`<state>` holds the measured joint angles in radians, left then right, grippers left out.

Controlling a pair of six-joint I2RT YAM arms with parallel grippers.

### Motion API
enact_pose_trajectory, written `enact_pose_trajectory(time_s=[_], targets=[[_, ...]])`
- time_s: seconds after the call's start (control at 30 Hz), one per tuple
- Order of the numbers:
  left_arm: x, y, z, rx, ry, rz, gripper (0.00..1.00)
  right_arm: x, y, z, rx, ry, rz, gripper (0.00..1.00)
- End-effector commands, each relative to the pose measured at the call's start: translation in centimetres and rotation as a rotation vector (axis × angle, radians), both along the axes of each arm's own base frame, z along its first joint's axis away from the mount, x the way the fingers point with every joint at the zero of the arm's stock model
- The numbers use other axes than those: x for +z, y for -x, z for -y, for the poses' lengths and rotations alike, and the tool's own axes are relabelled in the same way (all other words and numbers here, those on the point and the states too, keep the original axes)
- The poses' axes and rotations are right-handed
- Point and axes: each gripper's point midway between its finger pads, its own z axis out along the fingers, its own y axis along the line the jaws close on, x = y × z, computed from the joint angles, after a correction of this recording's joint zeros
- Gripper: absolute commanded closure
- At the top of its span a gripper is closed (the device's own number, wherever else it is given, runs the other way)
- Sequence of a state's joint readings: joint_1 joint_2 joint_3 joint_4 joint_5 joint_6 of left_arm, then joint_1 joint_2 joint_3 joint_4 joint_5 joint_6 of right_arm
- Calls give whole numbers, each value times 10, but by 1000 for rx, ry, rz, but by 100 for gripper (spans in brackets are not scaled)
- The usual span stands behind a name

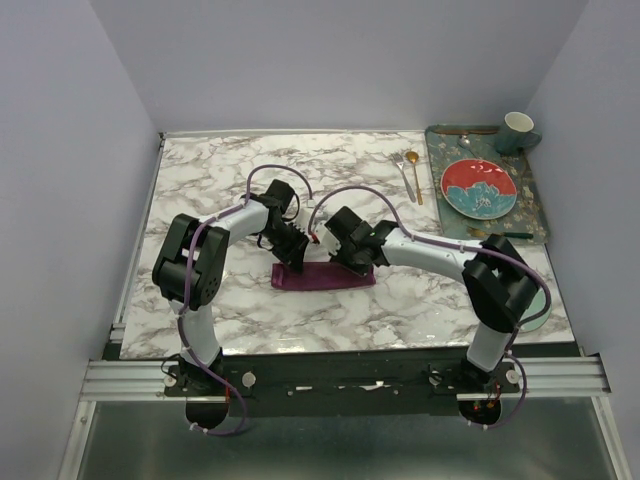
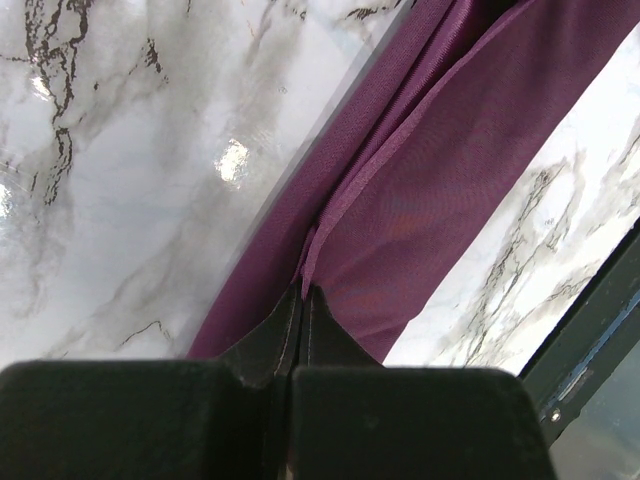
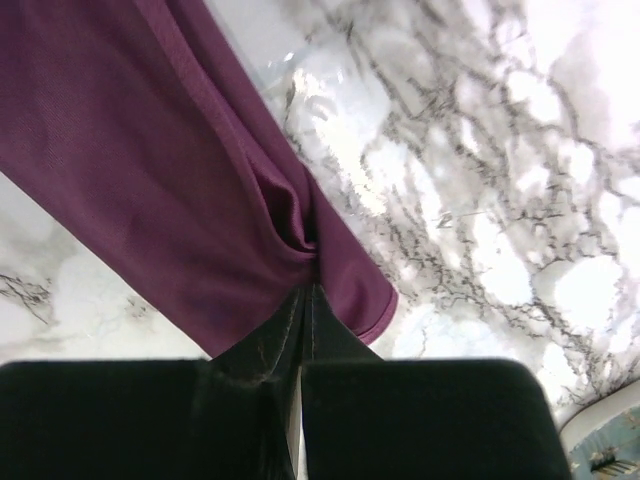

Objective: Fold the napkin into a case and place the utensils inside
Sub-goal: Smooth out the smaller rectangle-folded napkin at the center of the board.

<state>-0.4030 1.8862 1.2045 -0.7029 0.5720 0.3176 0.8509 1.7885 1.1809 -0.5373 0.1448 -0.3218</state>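
**Overhead view.** Plum-purple satin napkin [image 1: 323,277], folded into a long narrow band, flat on the marbled desk [image 1: 230,180] just ahead of the two arm bases, long axis running left to right. Left end effector [image 1: 295,264] lowered onto the band's left end. Right end effector [image 1: 356,264] lowered onto the band nearer its right end. Both arms bent inward over the cloth, near each other but not touching.

**Left wrist view.** Dark fingers [image 2: 268,345] pressed fully together, their tips pinching a layered fold edge of the napkin. Two overlapping layers of satin running diagonally up and to the right from the tips. Glossy marble on either side of the cloth, with the desk's dark near edge at lower right.

**Right wrist view.** Fingers [image 3: 262,340] closed to a hairline seam, tips nipping a small pucker of satin just beside the band's rounded, hemmed corner. Rest of the band stretching up and to the left, smooth and flat against the desk.

**Utensils.** Slim silver fork [image 1: 402,172] and slim gold spoon [image 1: 413,176], side by side on bare marble at the far right, outside the cloth and well apart from it. Just to their right, a patterned tray [image 1: 433,150] carrying a red-and-teal plate [image 1: 480,188] and, at its far corner, a pale cup [image 1: 518,127]. Pale green plate [image 1: 541,305] at the near right, mostly hidden under the right arm.
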Motion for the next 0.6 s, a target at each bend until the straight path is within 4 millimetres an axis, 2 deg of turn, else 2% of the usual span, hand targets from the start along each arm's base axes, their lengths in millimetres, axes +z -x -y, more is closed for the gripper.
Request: enact_pose_trajectory(time_s=[0.0, 0.1, 0.23, 0.33, 0.4, 0.47, 0.57], targets=[[-47, 30, -33, -44, -183, -105, 100, 40, -10, -15, -42, -101, 50, 91], [-47, 30, -32, -46, -181, -105, 100, 42, -7, -21, -27, -124, 34, 91], [-47, 30, -32, -44, -181, -104, 100, 32, 0, -24, 6, -123, -10, 91], [-47, 30, -32, -46, -179, -104, 100, 17, 2, -20, 13, -88, -26, 91], [-47, 30, -32, -44, -181, -105, 100, 2, -1, -16, 5, -55, -21, 91], [-47, 30, -33, -44, -181, -103, 100, -5, -11, -14, -14, -34, 19, 91], [-47, 30, -32, -46, -181, -105, 100, -21, -11, -8, -27, 3, 11, 92]])
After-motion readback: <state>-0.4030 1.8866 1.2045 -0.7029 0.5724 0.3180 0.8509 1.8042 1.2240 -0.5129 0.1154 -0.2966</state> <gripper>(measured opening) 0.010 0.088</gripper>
